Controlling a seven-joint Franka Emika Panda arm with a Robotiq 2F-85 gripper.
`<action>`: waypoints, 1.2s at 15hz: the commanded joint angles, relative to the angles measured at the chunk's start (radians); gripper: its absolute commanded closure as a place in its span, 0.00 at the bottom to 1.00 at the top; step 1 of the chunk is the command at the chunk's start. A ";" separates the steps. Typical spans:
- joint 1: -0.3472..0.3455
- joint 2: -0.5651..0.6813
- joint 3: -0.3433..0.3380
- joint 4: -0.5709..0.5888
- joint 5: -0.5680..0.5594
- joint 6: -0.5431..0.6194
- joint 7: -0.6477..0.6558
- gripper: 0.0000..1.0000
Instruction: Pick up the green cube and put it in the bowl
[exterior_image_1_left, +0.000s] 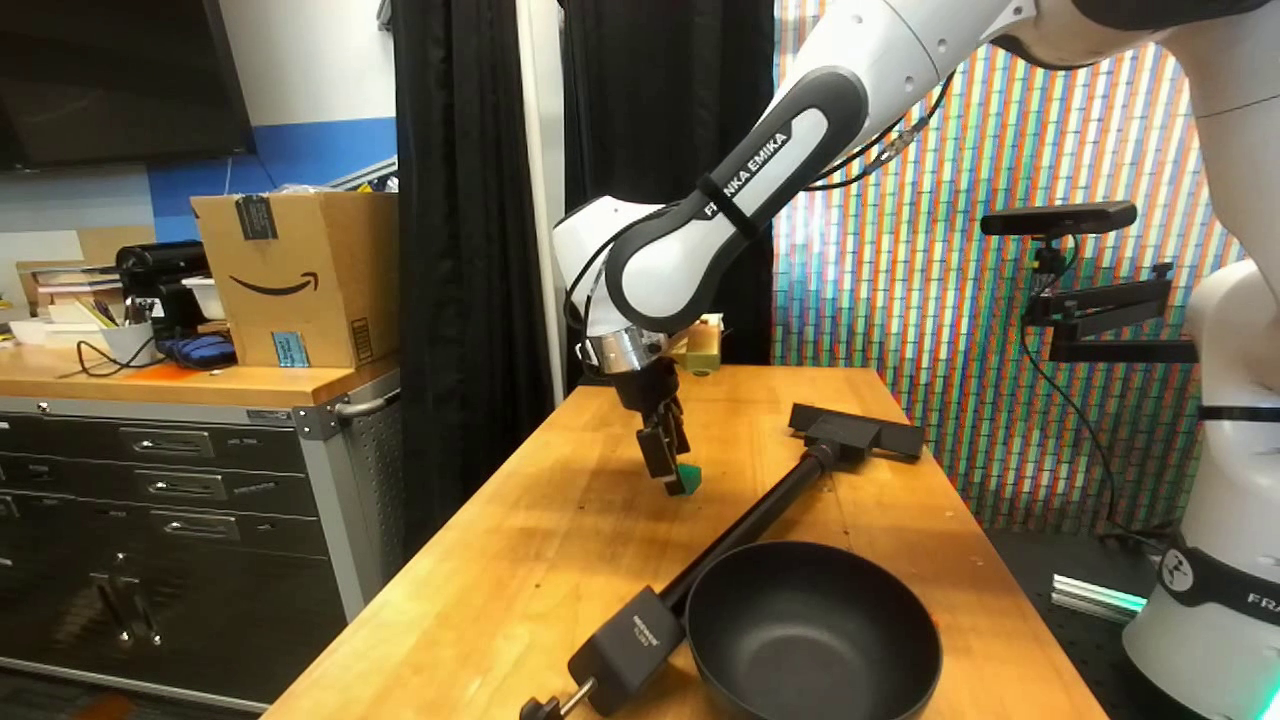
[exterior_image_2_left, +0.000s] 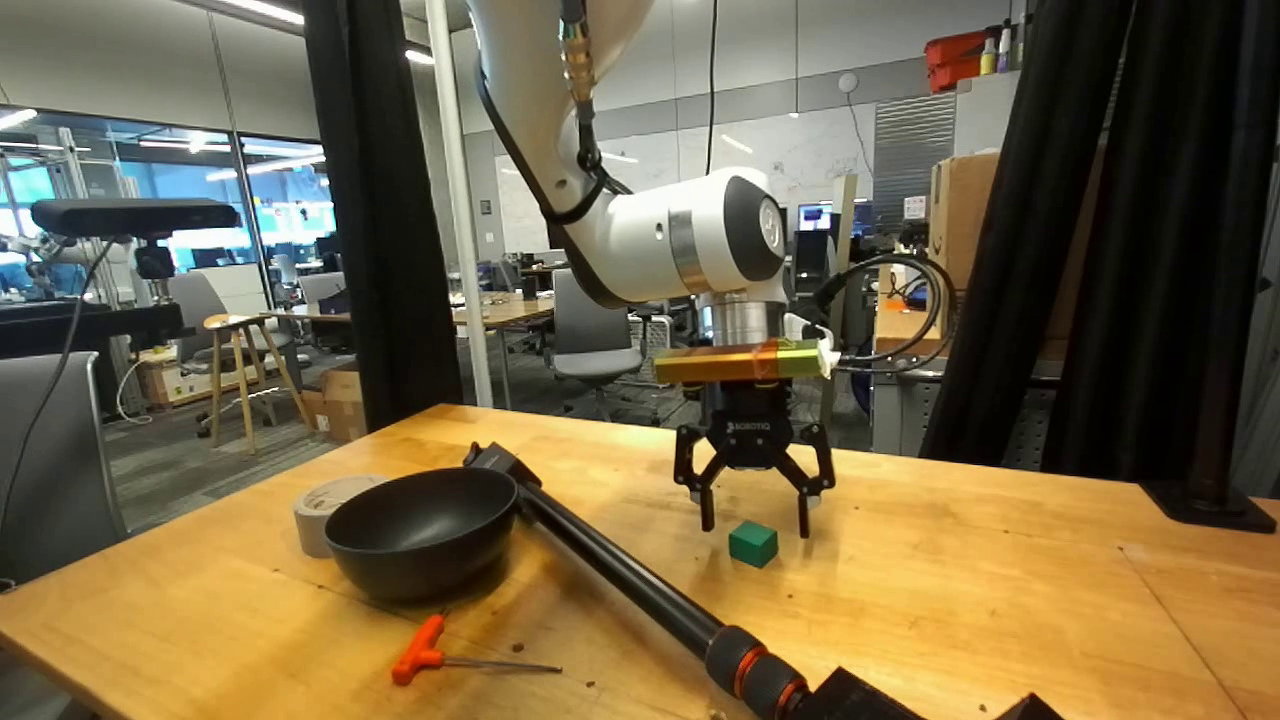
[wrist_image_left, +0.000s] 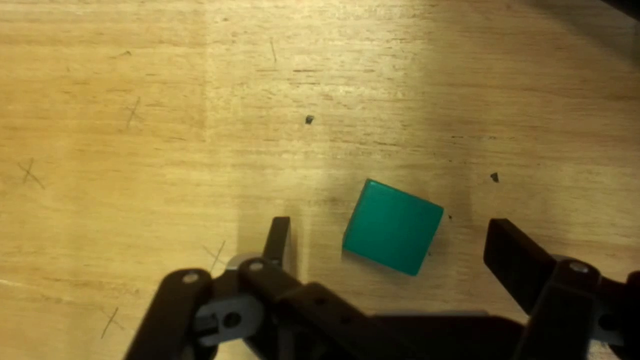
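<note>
The arm (exterior_image_1_left: 780, 165) is bent, its end effector (exterior_image_2_left: 756, 527) hanging downward with both fingers (exterior_image_2_left: 707, 510) spread well apart.

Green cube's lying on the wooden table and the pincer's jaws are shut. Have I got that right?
Not quite: the pincer is open. The wrist view shows its jaws wide apart, with a gap on either side of the green cube, which does lie on the wooden table.

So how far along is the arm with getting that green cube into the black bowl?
The approach looks done: the wrist view shows the green cube between the open jaws. Lining up the grasp seems in hand, as gaps show on both sides. Remaining: gripping, lifting, carrying and releasing, since the cube sits on the table, outside the bowl.
</note>
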 joint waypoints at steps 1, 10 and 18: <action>-0.007 0.019 -0.002 0.033 0.031 0.005 -0.036 0.12; 0.000 0.023 0.002 0.038 0.034 0.003 -0.051 0.84; 0.038 -0.025 0.007 0.009 0.003 -0.014 -0.016 0.86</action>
